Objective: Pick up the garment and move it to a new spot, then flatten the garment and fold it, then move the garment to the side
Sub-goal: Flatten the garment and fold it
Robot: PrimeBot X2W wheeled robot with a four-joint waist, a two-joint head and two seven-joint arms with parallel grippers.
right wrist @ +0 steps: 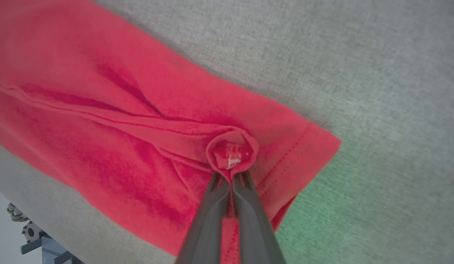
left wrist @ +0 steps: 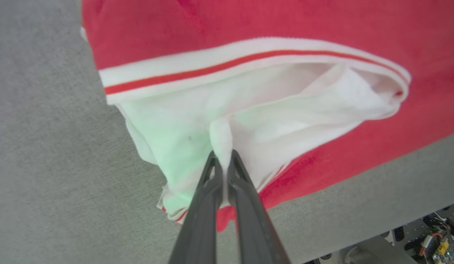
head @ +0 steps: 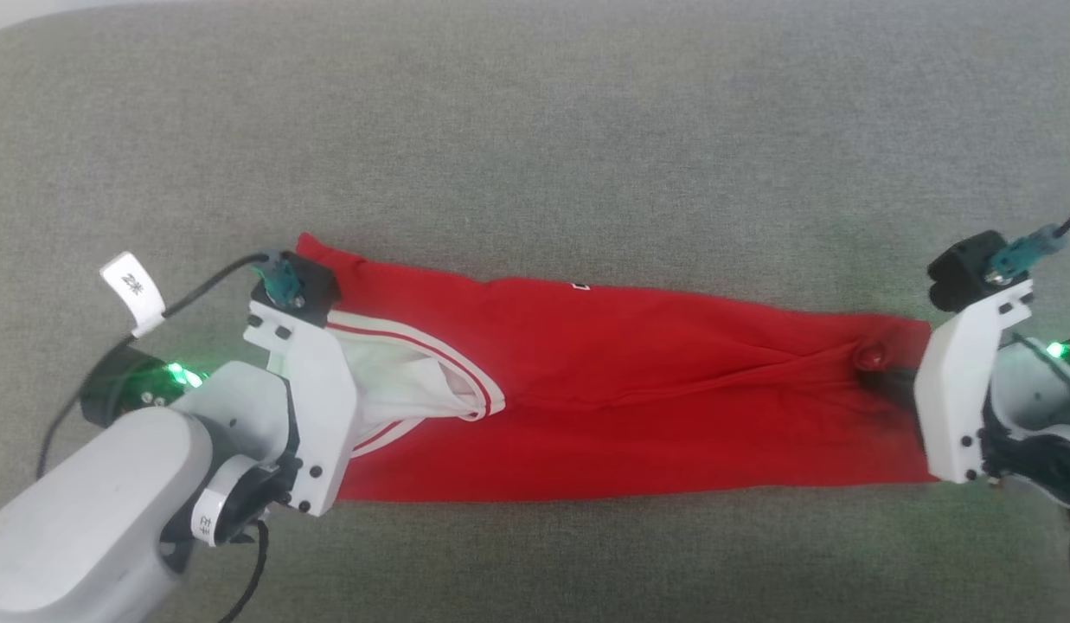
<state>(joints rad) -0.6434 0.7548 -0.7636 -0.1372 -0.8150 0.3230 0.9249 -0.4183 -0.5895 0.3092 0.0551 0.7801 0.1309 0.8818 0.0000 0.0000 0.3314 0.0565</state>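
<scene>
Left pincer (left wrist: 222, 158) clenched on a pinch of white cloth beside the striped trim. Right pincer (right wrist: 230, 176) clenched on a bunched red fold near the hem. Garment (head: 638, 389): red, folded into a long strip, white part at its left end. It lies on the grey fabric surface (head: 535, 130), long axis left-right, spanning both pincers.

Marks on the cable tag (head: 132, 290) are unreadable.

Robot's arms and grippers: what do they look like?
The left gripper and right gripper each have two long, slim dark fingers. Behind sit white angular brackets with black screws, green lights, teal connectors with black cables, a white tag and a rounded grey forearm.
</scene>
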